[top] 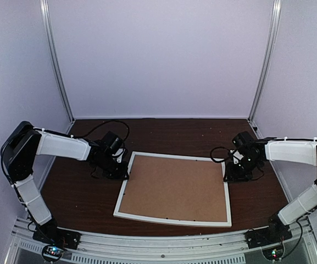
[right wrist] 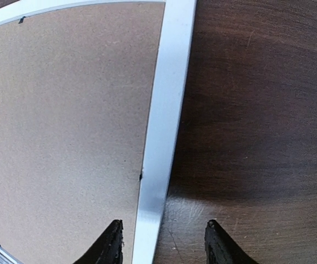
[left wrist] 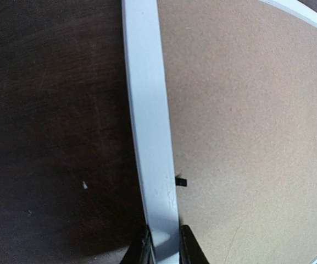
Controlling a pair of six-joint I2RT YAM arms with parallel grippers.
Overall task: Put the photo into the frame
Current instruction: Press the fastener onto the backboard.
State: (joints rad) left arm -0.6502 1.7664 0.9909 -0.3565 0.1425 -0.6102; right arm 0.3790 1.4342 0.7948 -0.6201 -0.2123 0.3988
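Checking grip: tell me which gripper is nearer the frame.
Left. The left gripper pinches the left rail of the frame; the right gripper straddles the right rail, fingers clear of it.

Top view looks down; both wrist views hug the frame point(top: 172, 219).

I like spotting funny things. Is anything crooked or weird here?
The frame lies a bit crooked on the table, its brown backing board facing up, so no picture shows. Nothing looks broken or spilled.
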